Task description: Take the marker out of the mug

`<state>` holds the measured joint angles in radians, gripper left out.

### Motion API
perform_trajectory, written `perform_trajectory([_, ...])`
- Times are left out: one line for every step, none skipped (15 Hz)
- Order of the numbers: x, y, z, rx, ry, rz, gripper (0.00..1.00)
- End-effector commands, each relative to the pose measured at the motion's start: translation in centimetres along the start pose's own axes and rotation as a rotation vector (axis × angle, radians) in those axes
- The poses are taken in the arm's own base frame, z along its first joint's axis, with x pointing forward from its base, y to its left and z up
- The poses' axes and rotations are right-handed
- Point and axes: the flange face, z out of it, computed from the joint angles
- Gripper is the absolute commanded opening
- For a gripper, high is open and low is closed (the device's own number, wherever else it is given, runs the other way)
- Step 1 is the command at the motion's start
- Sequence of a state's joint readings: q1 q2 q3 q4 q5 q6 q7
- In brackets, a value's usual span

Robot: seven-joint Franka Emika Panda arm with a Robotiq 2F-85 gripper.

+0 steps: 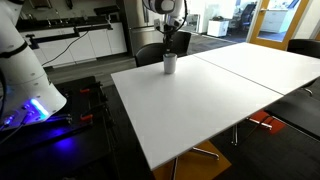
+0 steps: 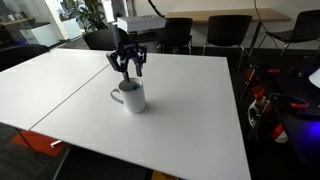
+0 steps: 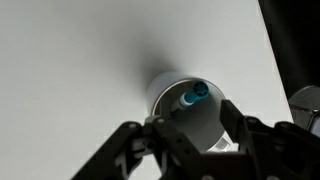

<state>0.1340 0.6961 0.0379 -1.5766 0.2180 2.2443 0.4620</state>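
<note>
Marker (image 3: 193, 94) in mug (image 2: 131, 97), mug on table (image 2: 185, 125), fingers (image 3: 245, 132) above mug.

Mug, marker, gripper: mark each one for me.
mug (image 2: 134, 98), in an exterior view, outer side wall.
marker (image 3: 190, 97), wrist view, teal end inside the mug.
gripper (image 2: 130, 72), in an exterior view, midway between fingertips.

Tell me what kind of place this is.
Likely an office meeting room or lab: large white tables pushed together, dark office chairs around them, and a cabinet counter along the wall.
</note>
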Motion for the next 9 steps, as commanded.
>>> perform_trajectory([0.7,-1.1,0.3,-0.028,-0.015,0.022,0.53])
perform_trajectory([0.8,-1.2,0.6,-0.033,-0.02,0.023,0.52])
perform_trajectory([0.9,-1.2,0.8,-0.036,-0.027,0.023,0.52])
perform_trajectory([0.9,-1.3,1.0,-0.039,-0.034,0.023,0.52])
perform_trajectory([1.0,-1.3,1.2,-0.043,-0.038,0.028,0.52])
perform_trajectory([1.1,-1.4,1.4,-0.043,-0.044,0.034,0.51])
perform_trajectory([1.2,-1.4,1.6,-0.045,-0.05,0.034,0.5])
perform_trajectory([1.2,-1.4,1.8,-0.047,-0.055,0.034,0.49])
perform_trajectory([1.3,-1.4,2.0,-0.05,-0.06,0.034,0.48])
